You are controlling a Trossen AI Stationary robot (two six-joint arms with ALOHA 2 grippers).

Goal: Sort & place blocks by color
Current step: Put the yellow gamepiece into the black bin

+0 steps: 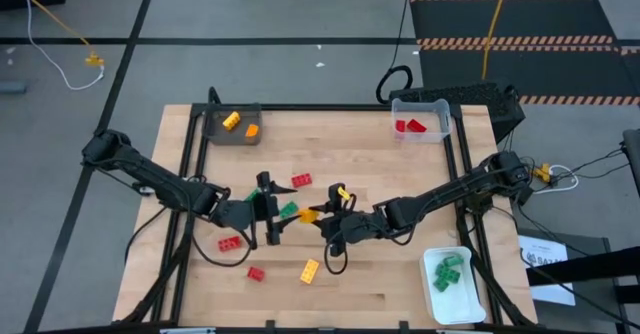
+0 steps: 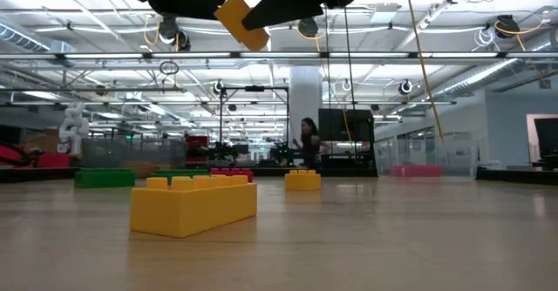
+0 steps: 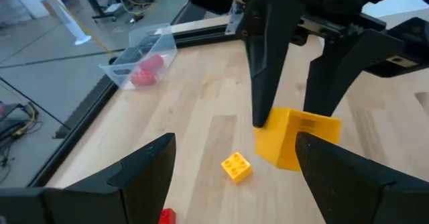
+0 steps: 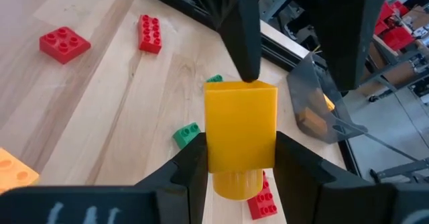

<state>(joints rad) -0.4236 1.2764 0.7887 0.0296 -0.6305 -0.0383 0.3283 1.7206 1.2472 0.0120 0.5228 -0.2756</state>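
Note:
A yellow block (image 4: 240,133) is up in the air between my two grippers, over the table's middle (image 1: 308,215). My right gripper (image 4: 241,178) comes from the right and is shut on it. My left gripper (image 1: 275,212) faces it from the left and is open, its fingers (image 4: 242,36) reaching the block's free end. I cannot tell whether they touch it. In the low view the block (image 2: 242,21) is high above the table. Loose on the wood lie a yellow brick (image 1: 310,270), a small yellow block (image 3: 236,165), red blocks (image 1: 230,243) and two green ones (image 1: 288,210). My right gripper pinches the yellow block between its two fingers (image 4: 191,174), on two opposite side faces near the end toward it (image 4: 238,167). The fingers come roughly level from the table's right. The block is lifted clear, its free end (image 4: 241,88) sticking out toward my left gripper.
A grey tray (image 1: 215,132) with yellow and orange blocks sits at the far left. A clear bin (image 1: 436,107) with red blocks is at the far right, a white bin (image 1: 470,299) with green blocks at the near right. A black frame borders the table.

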